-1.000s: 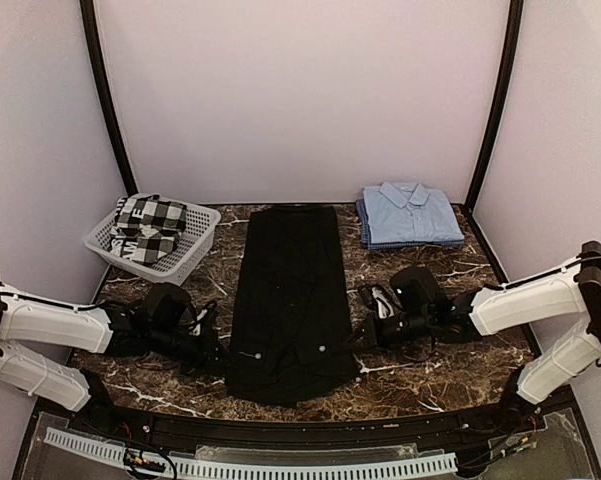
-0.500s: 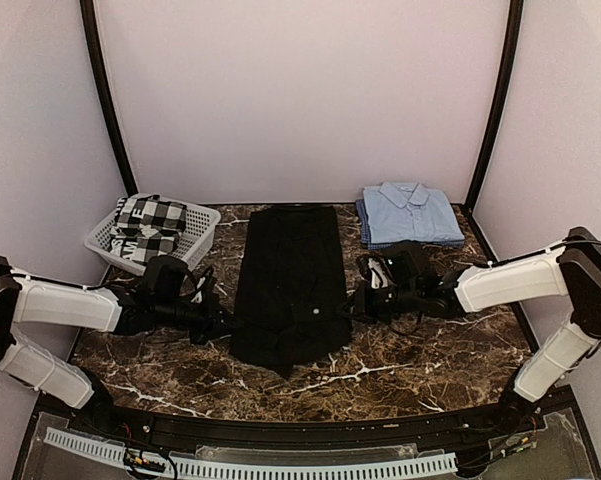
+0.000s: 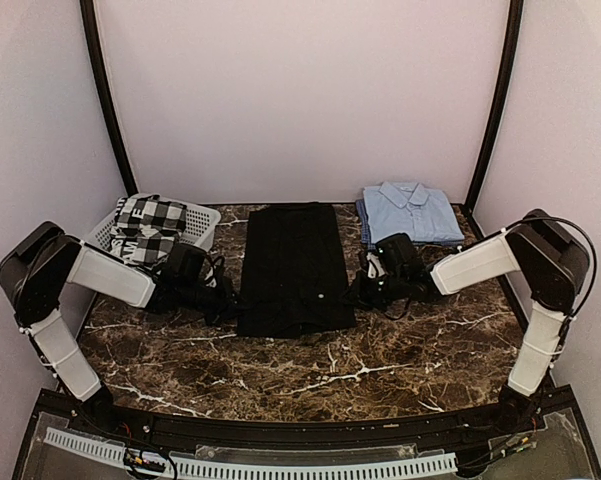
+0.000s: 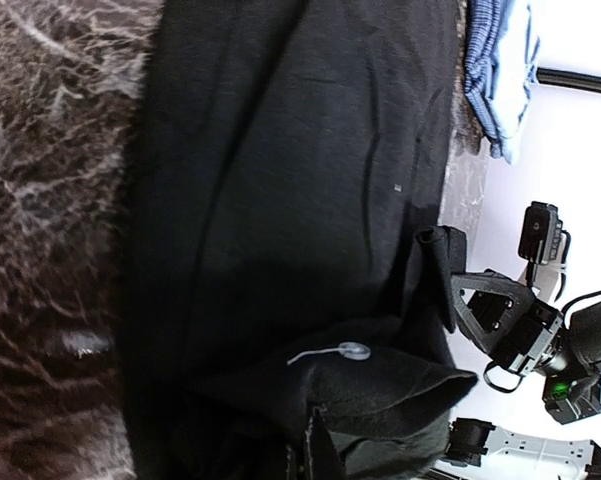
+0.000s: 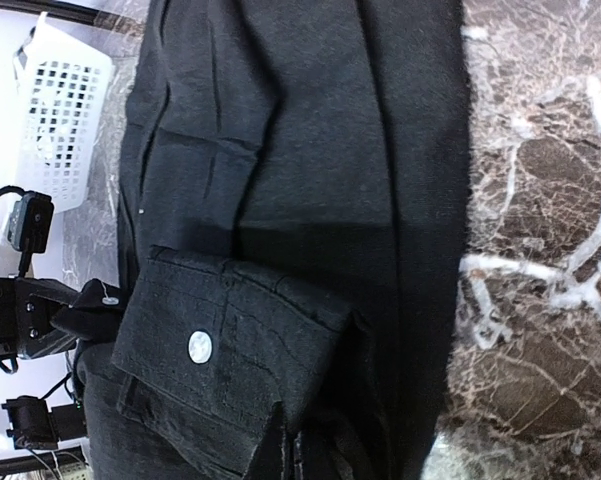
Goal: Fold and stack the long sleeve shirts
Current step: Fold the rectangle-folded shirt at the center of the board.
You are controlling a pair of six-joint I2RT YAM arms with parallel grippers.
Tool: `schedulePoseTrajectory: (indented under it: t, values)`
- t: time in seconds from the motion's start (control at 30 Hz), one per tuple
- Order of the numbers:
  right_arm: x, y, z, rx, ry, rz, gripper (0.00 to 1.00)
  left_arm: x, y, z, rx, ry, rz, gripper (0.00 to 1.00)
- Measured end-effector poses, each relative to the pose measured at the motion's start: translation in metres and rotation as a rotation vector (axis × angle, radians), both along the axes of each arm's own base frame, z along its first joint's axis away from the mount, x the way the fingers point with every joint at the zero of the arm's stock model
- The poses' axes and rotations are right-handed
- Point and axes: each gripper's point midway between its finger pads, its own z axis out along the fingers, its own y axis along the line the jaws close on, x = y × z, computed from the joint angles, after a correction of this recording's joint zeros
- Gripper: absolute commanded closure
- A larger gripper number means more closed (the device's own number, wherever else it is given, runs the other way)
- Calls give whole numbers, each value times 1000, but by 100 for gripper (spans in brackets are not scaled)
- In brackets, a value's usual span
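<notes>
The black long sleeve shirt [image 3: 292,262] lies lengthwise mid-table, its near part lifted and doubled back over the rest. My left gripper [image 3: 230,300] is shut on the left corner of that raised edge. In the left wrist view a fold of black cloth with a white button [image 4: 355,350] sits over the closed fingertips. My right gripper [image 3: 356,293] is shut on the right corner, where the right wrist view shows a buttoned cuff [image 5: 225,350] above the jaws. The light blue long sleeve shirt [image 3: 410,212] rests folded at the back right.
A white basket [image 3: 195,250] holding black-and-white checked cloth [image 3: 148,228] stands at the back left, close behind my left arm. Dark marble tabletop [image 3: 380,370] shows in front of the black shirt. Pale walls close in the sides and back.
Both grippers have carried the black shirt's near edge away from the table's front toward the back. The shirt now covers a much shorter stretch of table.
</notes>
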Motion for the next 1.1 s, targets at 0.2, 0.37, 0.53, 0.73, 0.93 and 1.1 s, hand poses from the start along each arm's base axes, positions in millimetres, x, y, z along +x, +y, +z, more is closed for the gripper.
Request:
schedulePoseTrajectory:
  t: [0.2, 0.37, 0.53, 0.73, 0.93, 1.1]
  values:
    - [3, 3, -5, -3, 4, 19, 80, 4, 1, -12, 23, 4, 0, 71]
    - [8, 5, 4, -16, -21, 34, 61, 10, 4, -5, 46, -42, -2, 43]
    - [8, 1, 19, -36, -58, 42, 41, 18, 10, 16, 82, -117, 2, 28]
    - [6, -5, 38, -53, -110, 50, 37, 19, 16, 43, 106, -197, -11, 29]
    - [-12, -12, 37, -69, -112, 77, 48, 2, 23, 39, 132, -178, -47, 36]
    - [-34, -6, 24, -87, -81, 126, 58, -24, 29, 19, 126, -108, -77, 39]
